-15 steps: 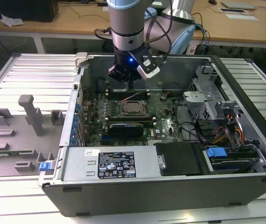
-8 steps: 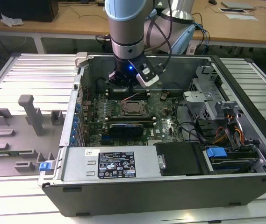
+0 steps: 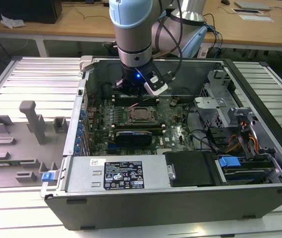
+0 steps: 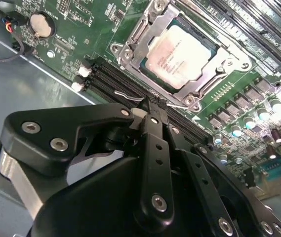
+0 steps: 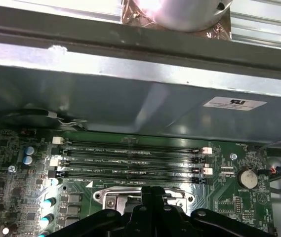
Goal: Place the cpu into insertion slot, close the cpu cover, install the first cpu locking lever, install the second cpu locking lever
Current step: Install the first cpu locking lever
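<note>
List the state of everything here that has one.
cpu: seated flat in the insertion slot.
cpu cover: closed over the cpu's edges.
locking lever: still raised at an angle; not latched.
end effector: shut, tip near that lever.
memory slots: empty.
computer case: side open.

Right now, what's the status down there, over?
Gripper low beside the cover. Cpu seated, cover down around it. Memory slots close alongside.
</note>
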You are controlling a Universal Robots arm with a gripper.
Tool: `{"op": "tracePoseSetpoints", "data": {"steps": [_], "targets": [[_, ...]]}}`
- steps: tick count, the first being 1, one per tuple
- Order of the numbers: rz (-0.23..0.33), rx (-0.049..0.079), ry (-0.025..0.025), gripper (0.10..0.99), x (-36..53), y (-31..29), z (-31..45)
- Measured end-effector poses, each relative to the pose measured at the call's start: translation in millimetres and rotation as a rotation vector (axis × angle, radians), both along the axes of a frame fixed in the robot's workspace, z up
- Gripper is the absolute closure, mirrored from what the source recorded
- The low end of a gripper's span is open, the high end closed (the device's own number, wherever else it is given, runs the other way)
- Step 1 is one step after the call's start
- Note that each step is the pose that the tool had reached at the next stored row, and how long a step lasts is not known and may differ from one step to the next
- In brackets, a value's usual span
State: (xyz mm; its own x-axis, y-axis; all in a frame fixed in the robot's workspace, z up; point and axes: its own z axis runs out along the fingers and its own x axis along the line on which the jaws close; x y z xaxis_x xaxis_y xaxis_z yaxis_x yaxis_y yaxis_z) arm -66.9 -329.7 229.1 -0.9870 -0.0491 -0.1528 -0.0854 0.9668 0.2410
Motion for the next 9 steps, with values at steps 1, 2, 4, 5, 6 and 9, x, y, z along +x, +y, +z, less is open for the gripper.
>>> {"op": "tracePoseSetpoints", "data": {"steps": [1,2,4,5,6,9], "targets": [[0.0,0.0,-0.0003,0.98,0.0,0.0,-0.1],[0.0,0.0,-0.0007,0.98,-0.3,0.1,-0.1],[0.0,-0.003,-0.0089,0.98,-1.7,0.2,-0.2],[0.0,-0.007,-0.0185,0.98,-2.2,0.2,-0.3],[-0.001,-0.01,-0.0258,0.98,-2.4,0.2,-0.3],[-0.014,-0.023,-0.0432,0.98,-2.7,1.5,-2.0]]}}
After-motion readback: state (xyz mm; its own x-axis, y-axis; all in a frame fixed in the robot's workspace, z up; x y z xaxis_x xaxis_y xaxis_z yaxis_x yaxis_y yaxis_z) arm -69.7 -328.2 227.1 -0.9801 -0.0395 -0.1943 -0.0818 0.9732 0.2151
